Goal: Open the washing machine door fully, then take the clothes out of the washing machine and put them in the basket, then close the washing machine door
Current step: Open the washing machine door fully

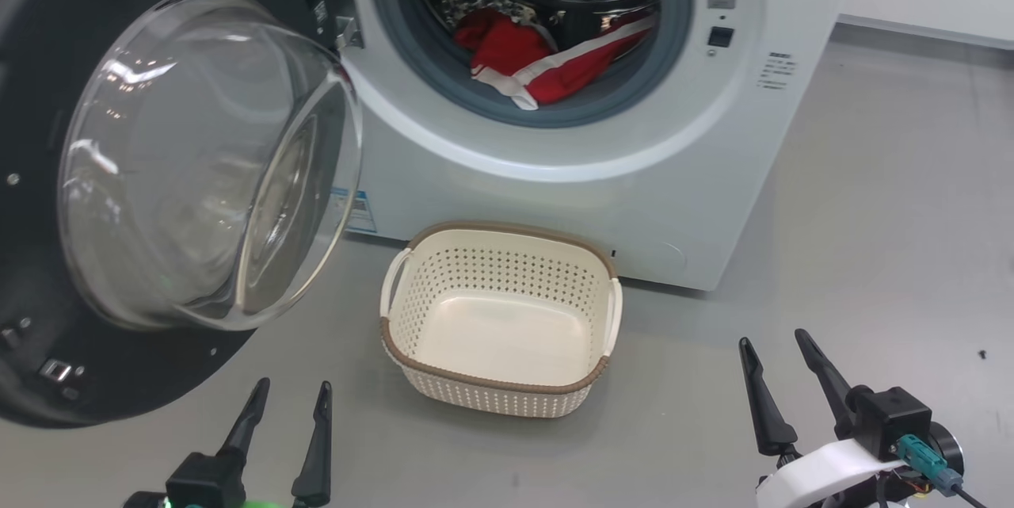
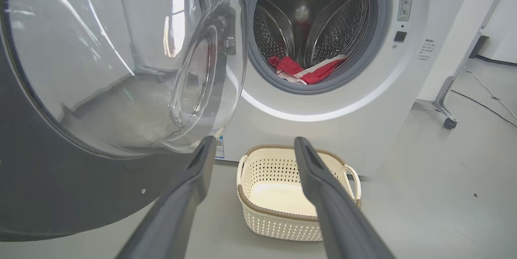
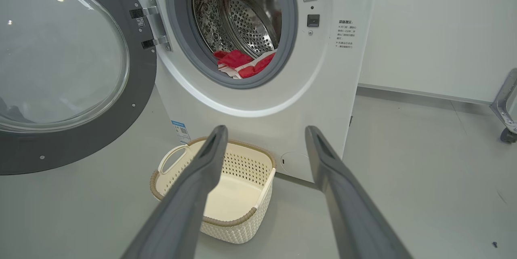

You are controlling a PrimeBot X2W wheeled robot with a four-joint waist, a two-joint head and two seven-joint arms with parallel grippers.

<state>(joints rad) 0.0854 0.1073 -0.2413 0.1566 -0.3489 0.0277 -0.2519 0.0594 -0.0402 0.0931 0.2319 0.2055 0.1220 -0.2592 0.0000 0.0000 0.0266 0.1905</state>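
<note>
The washing machine [image 1: 554, 199] stands ahead with its door [image 1: 47, 254] swung wide to the left, glass bowl bulging outward. Red clothes [image 1: 547, 60] with white stripes lie at the drum's front lip, also seen as the clothes [image 2: 309, 73] and the clothes [image 3: 242, 63]. The cream basket [image 1: 396, 349] sits on the floor before the machine, nothing in it. My left gripper [image 1: 291, 393] is open at the lower left, below the door. My right gripper [image 1: 776, 343] is open at the lower right, right of the basket. Nothing is between either pair of fingers.
Grey floor spreads to the right of the machine. A metal frame leg on a castor [image 2: 448, 119] with cables stands at the right. A white wall with a skirting [image 3: 424, 93] runs behind. The open door [image 2: 60, 194] hangs close over my left gripper.
</note>
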